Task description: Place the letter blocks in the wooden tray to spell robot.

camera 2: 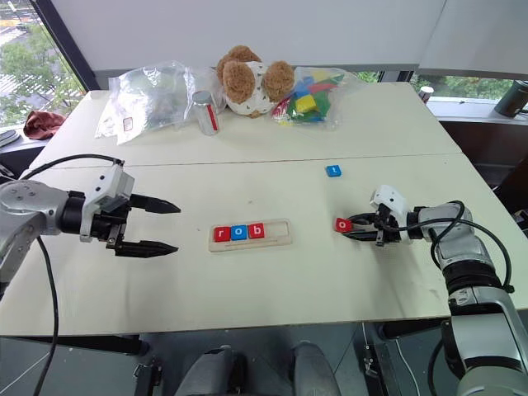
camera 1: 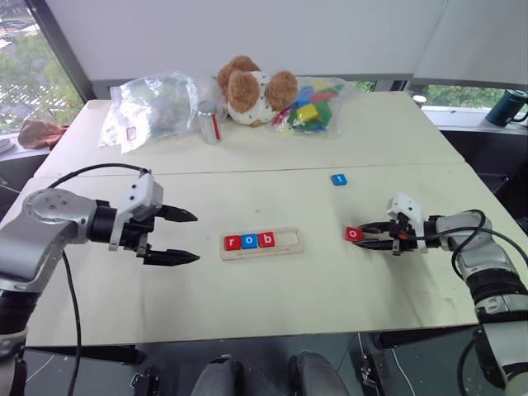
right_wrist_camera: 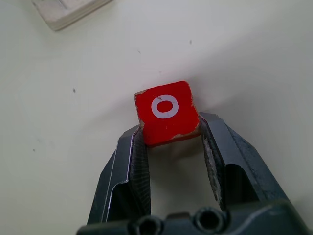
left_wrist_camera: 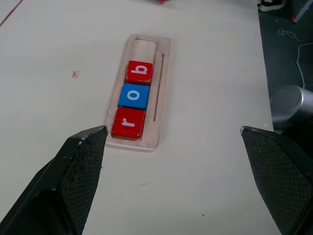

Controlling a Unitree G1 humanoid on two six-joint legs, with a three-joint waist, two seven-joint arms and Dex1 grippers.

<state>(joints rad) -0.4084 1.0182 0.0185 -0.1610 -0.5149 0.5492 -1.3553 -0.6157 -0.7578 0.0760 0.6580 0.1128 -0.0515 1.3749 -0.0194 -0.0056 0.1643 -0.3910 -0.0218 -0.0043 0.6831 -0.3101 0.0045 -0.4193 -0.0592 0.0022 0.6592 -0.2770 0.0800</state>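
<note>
The left gripper (camera 1: 183,237), with its two black fingers spread wide apart and nothing between them, is held above the pale table top (camera 1: 272,293). Just to the right of its fingertips lies the long narrow pale wooden tray (camera 1: 289,242). In the tray's slot three small square letter blocks are seated side by side and touching: a red block with a white r (camera 1: 232,242) nearest the left gripper, then a blue block with a white o (camera 1: 249,241), then a red block with a white b (camera 1: 266,239). The part of the slot beyond the b, on the side toward the right gripper, is bare.

Farther right, a small blue square block with a white letter (camera 1: 339,179) is seen lying flat on the table, beyond the right gripper and apart from it. The right gripper (right_wrist_camera: 170,136) is clamped on a red square block with a white o (right_wrist_camera: 167,111), pinched at its near end between the two fingers, right of the tray.
</note>
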